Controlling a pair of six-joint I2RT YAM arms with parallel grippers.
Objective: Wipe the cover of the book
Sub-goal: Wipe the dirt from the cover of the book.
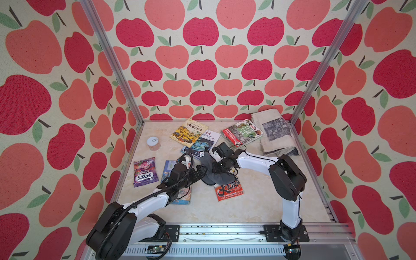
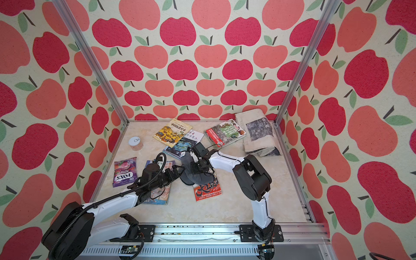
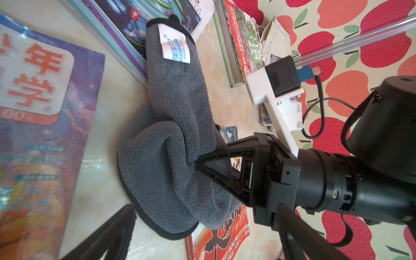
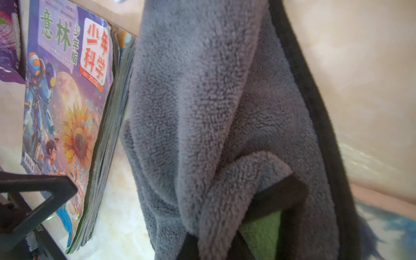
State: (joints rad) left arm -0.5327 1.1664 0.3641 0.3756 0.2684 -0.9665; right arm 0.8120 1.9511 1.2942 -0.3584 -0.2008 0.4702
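Observation:
A grey cloth point(image 1: 210, 174) point(image 2: 195, 177) with a black hem lies bunched at mid-table. Its near end covers the far part of a red-orange book point(image 1: 229, 191) point(image 2: 208, 191) point(image 3: 221, 238). My right gripper point(image 1: 215, 167) point(image 3: 199, 162) point(image 4: 225, 236) is shut on a fold of the cloth point(image 3: 171, 135) point(image 4: 213, 101), low over the book's far edge. My left gripper point(image 1: 201, 171) point(image 2: 179, 171) point(image 3: 206, 209) stands open just left of the cloth with nothing between its fingers. It hovers over a purple magazine point(image 1: 167, 166) point(image 3: 45, 112) point(image 4: 67, 90).
A purple Fox's candy bag point(image 1: 145, 172) and a small jar point(image 1: 153, 143) sit at the left. At the back lie a yellow book point(image 1: 188, 132), a blue-and-white magazine point(image 1: 200, 144), a green-and-red book point(image 1: 242, 132) and a folded newspaper point(image 1: 274, 132). Apple-patterned walls enclose the table.

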